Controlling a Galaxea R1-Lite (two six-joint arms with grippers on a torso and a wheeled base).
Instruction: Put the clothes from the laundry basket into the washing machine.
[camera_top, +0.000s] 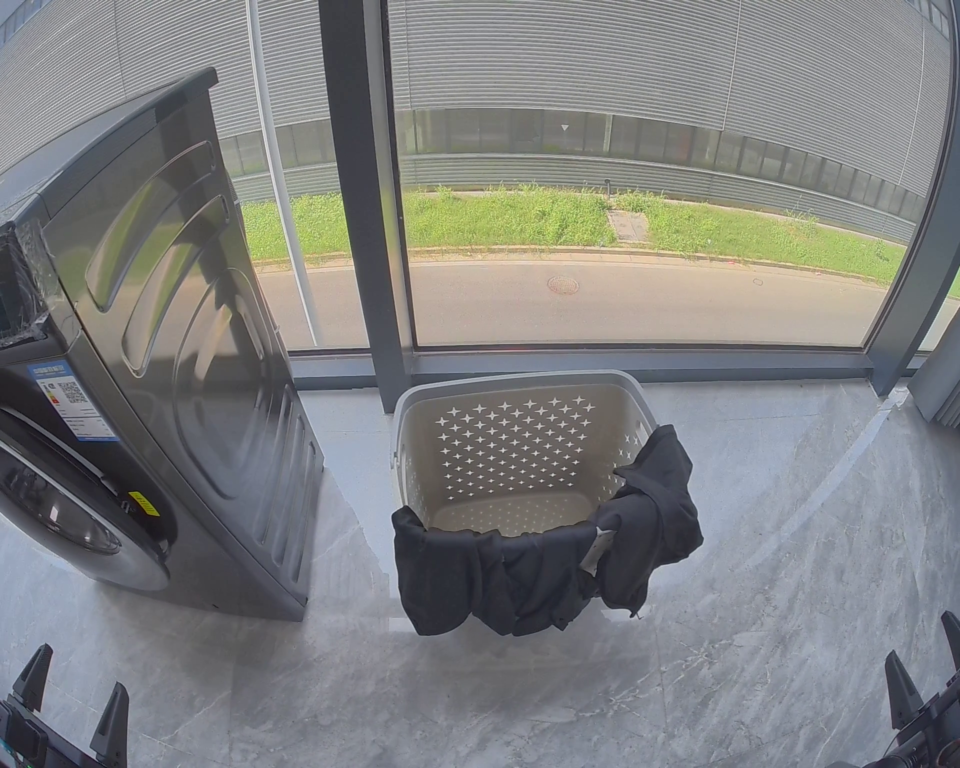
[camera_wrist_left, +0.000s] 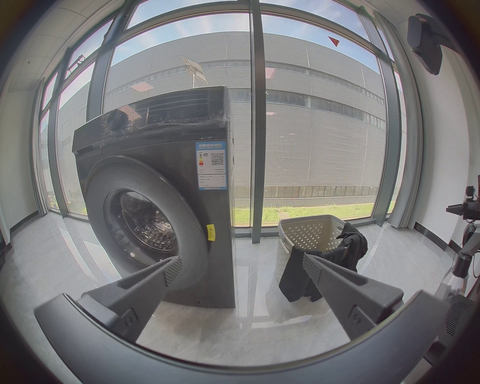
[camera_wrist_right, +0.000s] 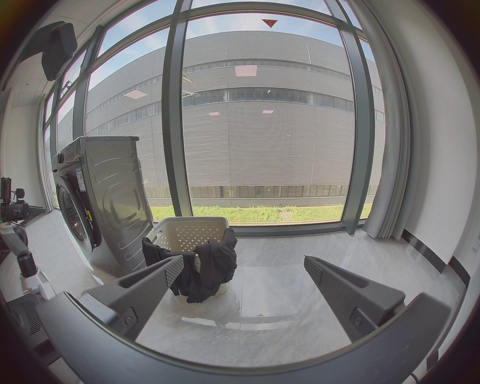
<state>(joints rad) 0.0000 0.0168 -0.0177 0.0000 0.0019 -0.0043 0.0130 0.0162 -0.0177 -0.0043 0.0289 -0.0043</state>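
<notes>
Loosely, black clothes (camera_top: 500, 585) drape over the laundry basket (camera_top: 515, 440) rim.

Black clothes (camera_wrist_right: 210, 265) drape the laundry basket (camera_wrist_right: 186, 233) beside the washing machine (camera_wrist_right: 112, 195).

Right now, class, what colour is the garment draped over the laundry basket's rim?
Black. The garment shows best in the head view, hanging over the basket's near rim.

Where my three cameras sit
My head camera looks steeply down, close on the basket (camera_top: 520, 440), with the washer (camera_top: 180, 330) to my left. Both wrist cameras ride low over the floor (camera_wrist_left: 260, 320), farther back, facing level at the window (camera_wrist_left: 320, 150). All three share basket and washer.
</notes>
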